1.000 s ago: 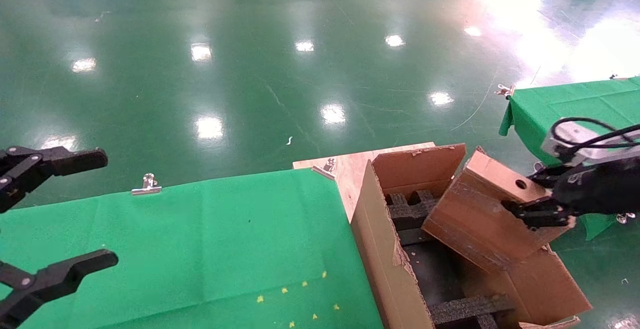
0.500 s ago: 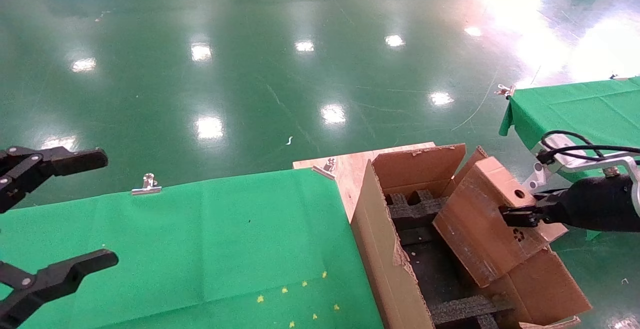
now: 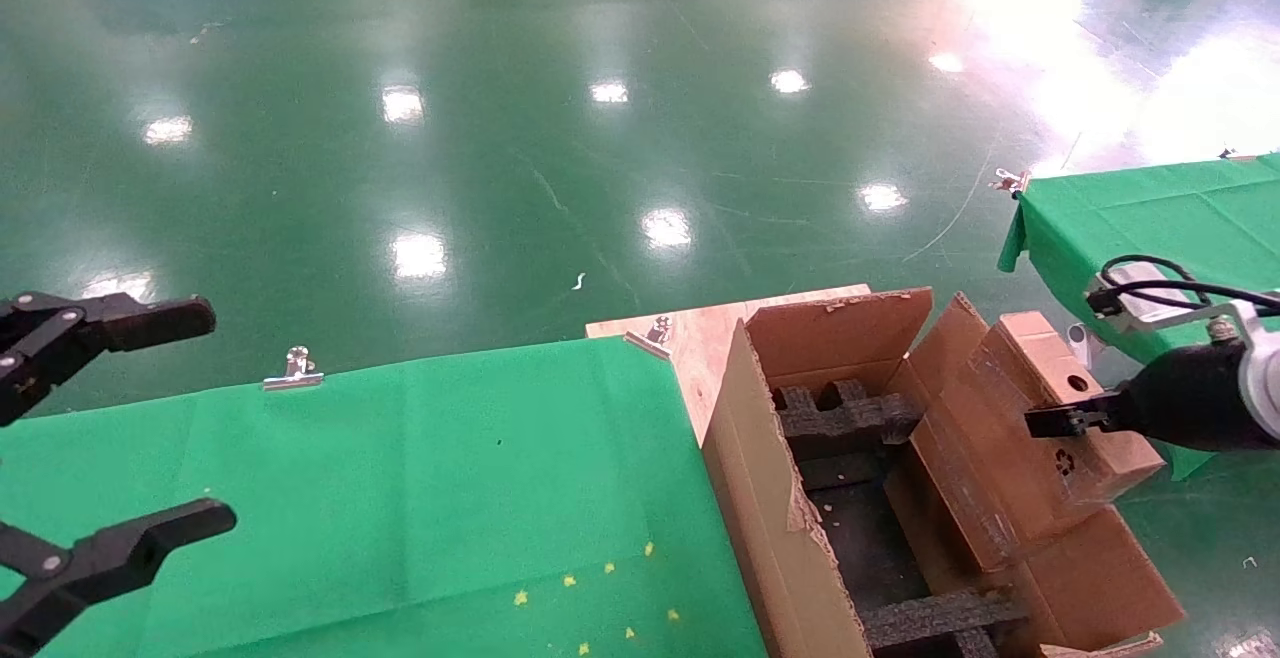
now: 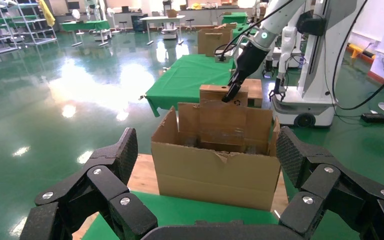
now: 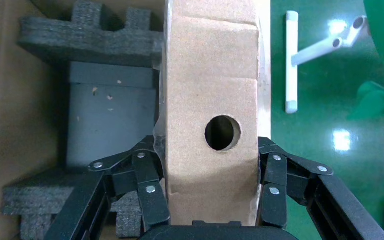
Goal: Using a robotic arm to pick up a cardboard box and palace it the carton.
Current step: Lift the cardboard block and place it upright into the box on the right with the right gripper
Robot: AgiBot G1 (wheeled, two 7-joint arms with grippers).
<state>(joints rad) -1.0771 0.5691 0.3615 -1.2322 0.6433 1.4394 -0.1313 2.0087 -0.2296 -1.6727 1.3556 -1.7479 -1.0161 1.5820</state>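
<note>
The carton (image 3: 790, 498) stands open beside the green table (image 3: 400, 478), foam inserts (image 3: 845, 418) showing inside. My right gripper (image 5: 210, 200) pinches the box (image 3: 1010, 438) by its holed narrow end, tilted against the carton's right wall, so I judge the placing step underway: next, lower it between the inserts and release. My left gripper (image 3: 110, 428) hangs spread over the table's left edge.

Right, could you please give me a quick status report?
Right gripper shut on small brown cardboard box, tilted over large ragged carton. Left gripper open, parked. Nothing blocking.
</note>
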